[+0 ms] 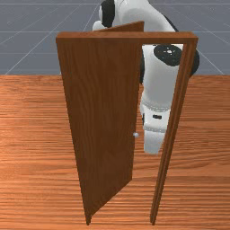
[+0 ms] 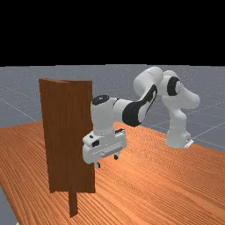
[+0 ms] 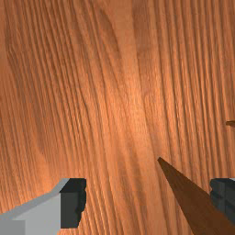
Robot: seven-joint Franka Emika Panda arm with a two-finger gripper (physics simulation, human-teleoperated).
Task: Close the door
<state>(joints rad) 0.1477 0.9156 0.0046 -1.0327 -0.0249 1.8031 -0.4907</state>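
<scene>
From the front, the door (image 1: 101,121) partly hides the arm (image 1: 158,87).

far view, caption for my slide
The Panda's open gripper hovers above the wooden table beside a door that stands ajar.

Arm (image 2: 134,113) is all bent, reaching over the tabletop (image 2: 154,180) toward the far view's left, gripper (image 2: 107,161) aimed down, fingers (image 3: 73,204) spread pretty wide.

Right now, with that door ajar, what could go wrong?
The open hand is beside the door, so a finger might catch its edge instead of pushing the panel. The arm shows through the opening of the frame, so following the door too far could mean a knock.
</scene>
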